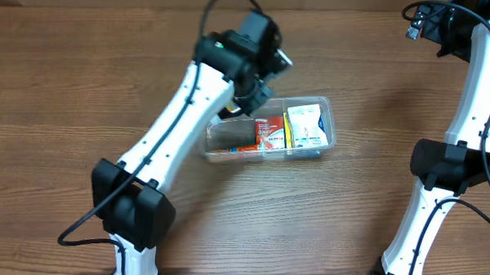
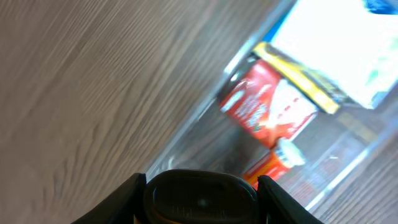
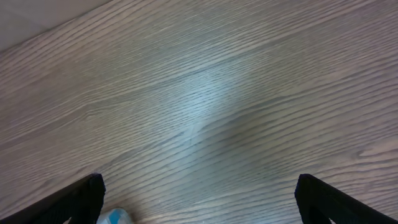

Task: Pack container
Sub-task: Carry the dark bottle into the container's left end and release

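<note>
The left gripper (image 2: 200, 183) is being shown clamped on a dark rounded object (image 2: 202, 200), whose identity cannot be told, and poised over one end of the container (image 1: 225, 138), which is lying directly beneath and ahead of the fingers. The clear tub is being filled from the far end. A white-and-blue box (image 1: 307, 126), a yellow-edged pack (image 2: 298, 74) and a red-and-white box (image 1: 268, 132) are being kept side by side beyond the hand. A small orange item with a white cap (image 2: 273, 163) is lying nearer, and the end closest to the fingers is bare. The tub is being judged light, thin-walled and a little flexible, with slick sides. It would probably best be taken by its rim or across a long wall, since a careless push is likely to send it sliding and shift the boxes. The right gripper (image 3: 199, 183) is being held well apart from the working hand, spread wide with nothing between its fingers. The wood-grain table (image 1: 83, 83) is being seen as smooth, flat and uncluttered around the hand. Nothing of the room beyond is being shown.
</note>
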### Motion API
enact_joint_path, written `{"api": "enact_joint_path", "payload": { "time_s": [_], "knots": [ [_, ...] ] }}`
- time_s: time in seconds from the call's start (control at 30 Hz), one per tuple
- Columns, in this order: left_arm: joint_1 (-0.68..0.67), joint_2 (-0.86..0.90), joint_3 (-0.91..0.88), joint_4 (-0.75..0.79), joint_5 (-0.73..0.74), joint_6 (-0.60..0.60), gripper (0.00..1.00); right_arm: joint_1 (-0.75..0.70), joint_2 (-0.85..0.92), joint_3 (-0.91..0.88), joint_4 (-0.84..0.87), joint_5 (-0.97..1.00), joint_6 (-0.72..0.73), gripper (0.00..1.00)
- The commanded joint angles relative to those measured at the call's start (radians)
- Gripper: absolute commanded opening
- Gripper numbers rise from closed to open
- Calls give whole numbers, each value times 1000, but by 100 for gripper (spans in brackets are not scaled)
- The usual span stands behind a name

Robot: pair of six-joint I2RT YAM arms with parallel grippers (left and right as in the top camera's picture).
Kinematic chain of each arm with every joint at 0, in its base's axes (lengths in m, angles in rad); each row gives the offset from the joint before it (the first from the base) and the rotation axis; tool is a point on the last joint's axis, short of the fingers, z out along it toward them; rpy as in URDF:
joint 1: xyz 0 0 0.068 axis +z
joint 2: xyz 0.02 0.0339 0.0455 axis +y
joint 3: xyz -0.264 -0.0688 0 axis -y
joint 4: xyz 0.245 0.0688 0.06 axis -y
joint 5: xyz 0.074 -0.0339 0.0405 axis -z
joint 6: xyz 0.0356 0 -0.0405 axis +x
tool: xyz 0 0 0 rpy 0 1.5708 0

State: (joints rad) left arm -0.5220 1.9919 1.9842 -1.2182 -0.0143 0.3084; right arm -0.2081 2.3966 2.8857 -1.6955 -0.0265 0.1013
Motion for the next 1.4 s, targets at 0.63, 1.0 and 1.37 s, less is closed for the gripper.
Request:
{"api": "enact_joint_path", "payload": {
  "time_s": [0.63,1.0,1.37],
  "knots": [
    [-27,0,-414,320,-19,505,44,1,-12,27,3,0,4,100],
    [-14,0,-418,334,-19,504,63,1,-12,27,3,0,4,100],
    [-14,0,-418,341,-19,503,66,1,-12,27,3,0,4,100]
  ]
}}
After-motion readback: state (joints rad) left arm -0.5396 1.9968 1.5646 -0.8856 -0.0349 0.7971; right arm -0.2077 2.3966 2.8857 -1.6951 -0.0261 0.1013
